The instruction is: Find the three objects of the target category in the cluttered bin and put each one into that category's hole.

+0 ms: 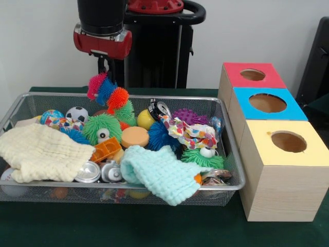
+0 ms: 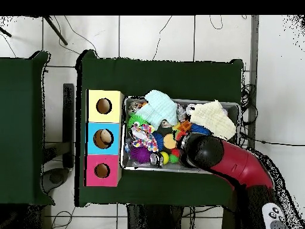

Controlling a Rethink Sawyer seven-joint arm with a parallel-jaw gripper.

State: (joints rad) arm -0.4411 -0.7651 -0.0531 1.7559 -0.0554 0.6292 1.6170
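1. The green surface [image 1: 154, 226] is closest to us, well below the jaws.
2. Next comes the wire bin [image 1: 234, 175], stuffed with toys and two soft cloths.
3. Right of the jaws stand three boxes with holes: yellow box [image 1: 288, 170], blue box [image 1: 267, 105], red box [image 1: 252, 76].
4. The gripper [image 1: 106, 69] holds up a spiky rubber toy [image 1: 108, 92] over the bin's far side, jaws shut on its top. It looks light, squishy and wobbly.

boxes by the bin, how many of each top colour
red box: 1
blue box: 1
yellow box: 1
total: 3, each with one round hole in its top
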